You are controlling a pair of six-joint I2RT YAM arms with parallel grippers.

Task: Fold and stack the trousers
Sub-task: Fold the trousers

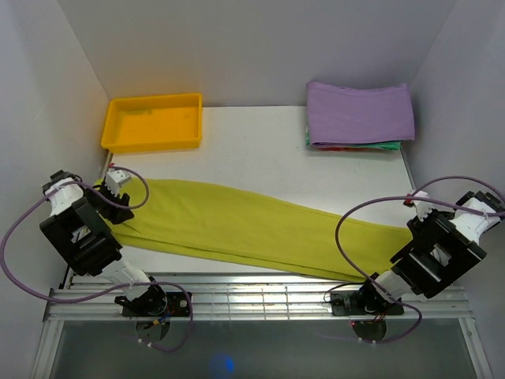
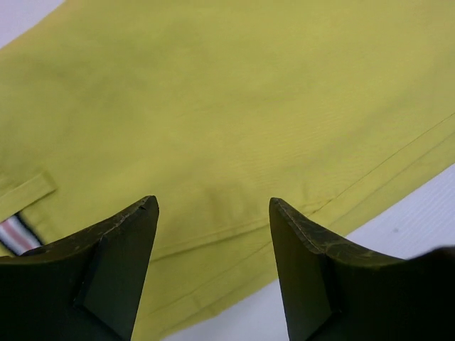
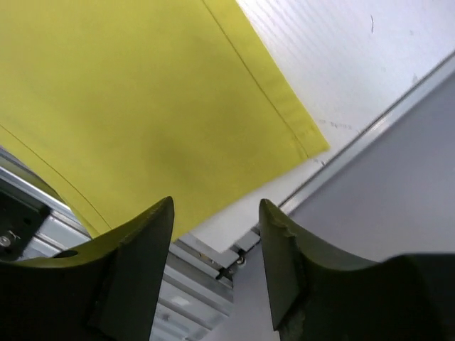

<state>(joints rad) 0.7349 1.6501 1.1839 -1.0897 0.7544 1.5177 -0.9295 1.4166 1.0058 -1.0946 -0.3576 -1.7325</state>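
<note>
The yellow-green trousers (image 1: 252,225) lie flat and long across the white table (image 1: 260,142), waist at the left, leg hems at the right front. My left gripper (image 1: 117,180) is open and hovers over the waist end. In the left wrist view the gripper (image 2: 213,202) is over the cloth (image 2: 234,106) near its front edge, with the striped trim (image 2: 14,234) at far left. My right gripper (image 1: 417,204) is open above the hem end. In the right wrist view the gripper (image 3: 217,202) is over the table's front right corner, beside the hem corner (image 3: 306,142).
A yellow tray (image 1: 154,122) stands at the back left. A folded purple cloth (image 1: 359,110) lies on other folded cloths (image 1: 355,145) at the back right. White walls enclose the table. An aluminium rail (image 1: 260,304) runs along the front edge.
</note>
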